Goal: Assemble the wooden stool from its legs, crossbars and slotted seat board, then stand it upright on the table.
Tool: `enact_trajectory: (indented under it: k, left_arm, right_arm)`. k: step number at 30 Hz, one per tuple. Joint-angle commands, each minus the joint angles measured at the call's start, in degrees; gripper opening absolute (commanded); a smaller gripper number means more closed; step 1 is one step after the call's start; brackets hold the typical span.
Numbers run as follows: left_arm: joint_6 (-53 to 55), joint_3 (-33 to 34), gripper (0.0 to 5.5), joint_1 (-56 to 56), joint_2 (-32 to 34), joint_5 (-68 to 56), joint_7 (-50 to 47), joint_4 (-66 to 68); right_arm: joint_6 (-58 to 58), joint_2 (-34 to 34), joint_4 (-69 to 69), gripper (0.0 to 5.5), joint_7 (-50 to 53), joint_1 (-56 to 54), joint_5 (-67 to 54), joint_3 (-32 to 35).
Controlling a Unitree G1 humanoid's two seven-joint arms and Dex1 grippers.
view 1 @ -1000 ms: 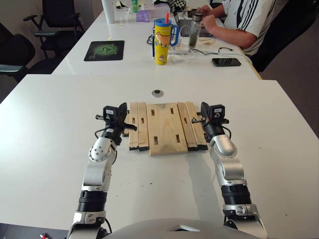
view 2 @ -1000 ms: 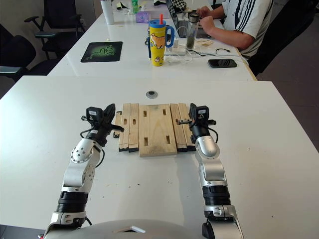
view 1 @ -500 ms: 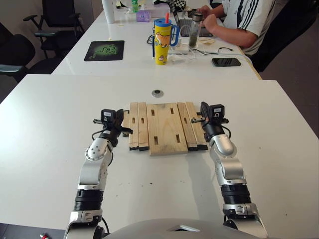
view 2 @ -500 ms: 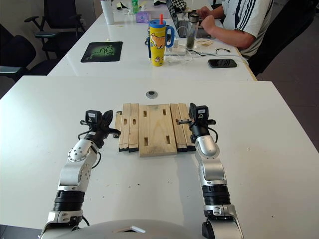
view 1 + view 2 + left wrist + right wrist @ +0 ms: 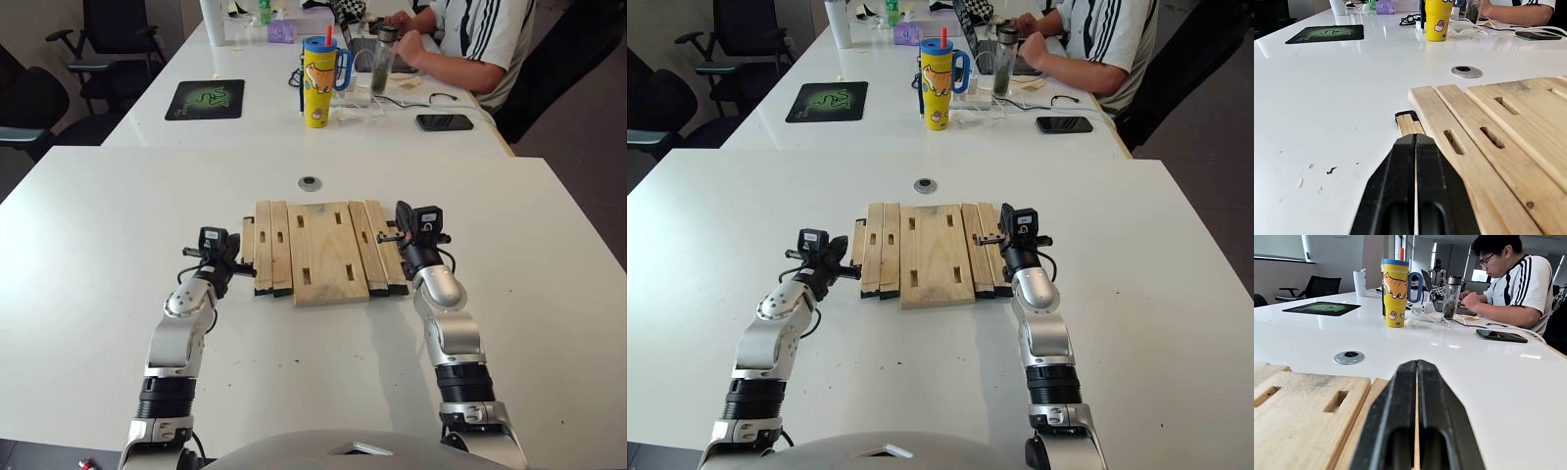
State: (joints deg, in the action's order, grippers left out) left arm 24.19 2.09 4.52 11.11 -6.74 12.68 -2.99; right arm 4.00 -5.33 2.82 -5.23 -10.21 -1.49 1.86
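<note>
Parts lie flat and unassembled on the table [image 5: 98,245]. The slotted seat board [image 5: 323,250] is in the centre, with the left slats [image 5: 272,245] and right slats [image 5: 377,245] touching its sides. All long axes run away from me. A short piece [image 5: 1409,122] with a dark end lies along the outer side of the outermost left slat.

The left gripper [image 5: 1414,139] sits low, just beside that slat's outer edge, fingers pressed together, tips aimed at the short piece. I judge this arm nearer to a graspable part.

The right gripper [image 5: 1417,364] hovers over the outermost right slat, fingers also pressed together, forearm extended straight ahead. Either gripper must spread before any pick.
</note>
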Motion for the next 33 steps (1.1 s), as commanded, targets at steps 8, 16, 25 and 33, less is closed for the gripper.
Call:
enact_trajectory:
  k: [8,16,25,33]
  left_arm:
    - [6.86,-0.73,0.0,-1.56,2.09,-1.03,2.81,-2.19]
    - [11.45,-2.29,0.0,-2.45,2.72,-2.31,5.02,-4.42]
    - [12.21,-2.41,0.0,-2.42,4.06,-0.82,4.19,-3.35]
    - [10.79,0.45,0.2,-0.59,5.89,-0.64,3.28,-1.58]
  right_arm:
    - [0.8,-0.53,-0.37,0.03,-0.23,0.02,-0.09,-0.08]
    - [1.04,-0.73,-0.31,0.03,-0.25,-0.05,-0.02,-0.06]
    - [1.39,-0.78,-0.44,0.03,-0.3,-0.08,0.04,-0.15]
    - [1.28,-0.91,0.05,0.0,-0.41,-0.58,0.0,-0.06]
